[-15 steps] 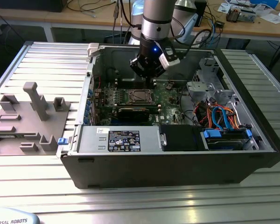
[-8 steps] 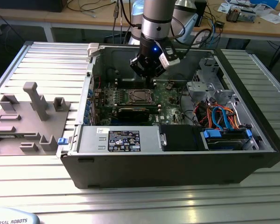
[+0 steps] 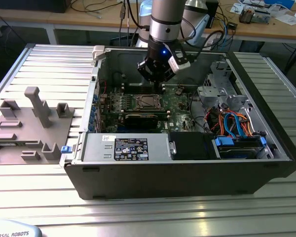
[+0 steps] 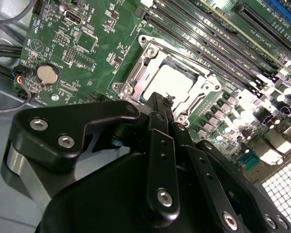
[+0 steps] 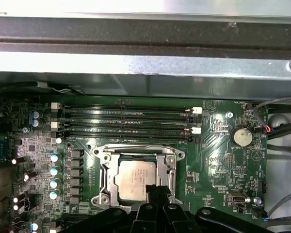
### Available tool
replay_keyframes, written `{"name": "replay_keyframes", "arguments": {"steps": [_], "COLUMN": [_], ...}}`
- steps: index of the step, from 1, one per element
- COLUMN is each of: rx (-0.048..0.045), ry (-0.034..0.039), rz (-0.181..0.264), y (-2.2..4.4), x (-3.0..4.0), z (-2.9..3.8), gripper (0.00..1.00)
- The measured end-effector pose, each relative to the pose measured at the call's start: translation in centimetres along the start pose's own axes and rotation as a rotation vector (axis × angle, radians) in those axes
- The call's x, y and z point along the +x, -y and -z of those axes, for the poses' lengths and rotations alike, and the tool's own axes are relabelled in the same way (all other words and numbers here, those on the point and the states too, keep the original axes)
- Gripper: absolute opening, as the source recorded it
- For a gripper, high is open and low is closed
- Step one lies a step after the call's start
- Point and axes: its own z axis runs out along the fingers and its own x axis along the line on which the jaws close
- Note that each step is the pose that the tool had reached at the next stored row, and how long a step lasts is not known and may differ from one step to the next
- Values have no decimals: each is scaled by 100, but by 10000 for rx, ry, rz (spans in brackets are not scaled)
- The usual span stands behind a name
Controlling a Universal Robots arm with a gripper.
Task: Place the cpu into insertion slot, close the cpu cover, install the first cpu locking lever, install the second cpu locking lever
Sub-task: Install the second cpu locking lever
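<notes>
On the exterior view's left we saw a grey holder block (image 3: 27, 123) lying on the ribbed metal desk (image 3: 34, 197), just beside the open computer case (image 3: 187, 168). Moving toward the middle, the green circuit board (image 3: 180, 101) lay flat inside the case, with the insertion slot (image 3: 145, 102) near its centre. The arm (image 3: 164, 22) reached down from above, and its end effector (image 3: 163, 74) hung over the board, just behind the slot as that view showed it.

In both wrist views the cpu (image 5: 136, 179) (image 4: 172, 82) sat flat in the insertion slot (image 5: 103, 175) (image 4: 136, 73), its dull silver top showing through the square window of the cpu cover (image 5: 170, 170) (image 4: 201, 99), which lay down over it. The end effector (image 4: 157, 104) had its black fingers (image 5: 157, 191) drawn together, holding nothing, the tips close above the edge of the cover. Long memory slots (image 5: 126, 121) ran beside the socket, and a round coin battery (image 5: 241, 137) sat well apart from it. Further to the exterior view's right, coloured cables (image 3: 232, 121) ran toward the drive bay (image 3: 239, 145).
</notes>
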Motion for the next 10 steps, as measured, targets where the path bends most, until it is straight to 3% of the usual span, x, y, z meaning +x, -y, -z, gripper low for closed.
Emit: {"name": "replay_keyframes", "arguments": {"steps": [10], "rx": [0], "ry": [0], "rz": [-1], "y": [160], "x": [5], "z": [-1], "gripper": [11]}}
